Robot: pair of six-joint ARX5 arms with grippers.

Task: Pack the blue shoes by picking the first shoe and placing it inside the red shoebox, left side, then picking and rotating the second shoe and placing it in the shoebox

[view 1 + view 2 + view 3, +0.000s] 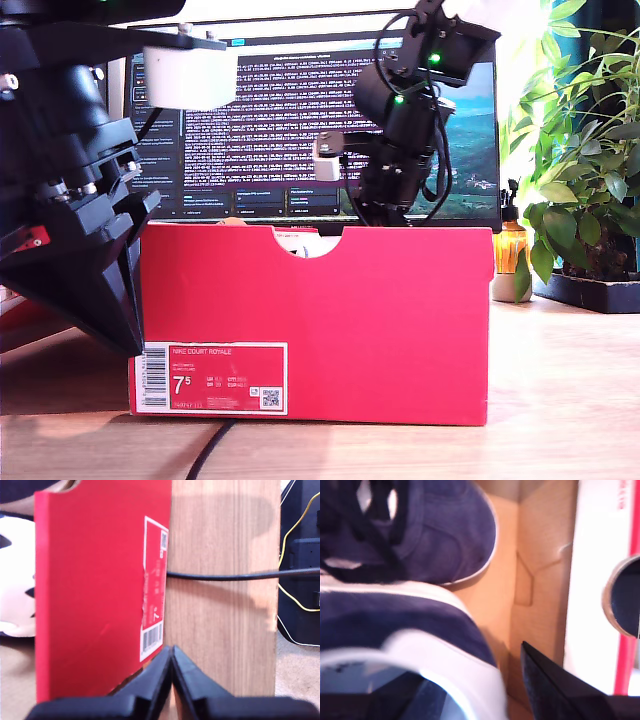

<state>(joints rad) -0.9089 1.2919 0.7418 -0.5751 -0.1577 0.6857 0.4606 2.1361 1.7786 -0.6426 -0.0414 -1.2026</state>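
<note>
Two navy suede shoes (435, 535) with white soles lie inside the bright red cardboard shoebox (330, 320), which stands on the light wooden desk (560, 380). My second gripper (470, 690) reaches into the box with its fingers (550, 690) spread around the nearer shoe's white heel (blurred). My first gripper (171, 667) hangs outside, beside the box's white label (152, 590), fingers pressed together on nothing.

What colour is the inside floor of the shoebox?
Plain tan-brown cardboard floor of the red shoebox, beside the blue shoes. It shows best in the second wrist view.

Shoebox (330, 330) label (212, 378): "NIKE COURT ROYALE", "7.5".
</note>
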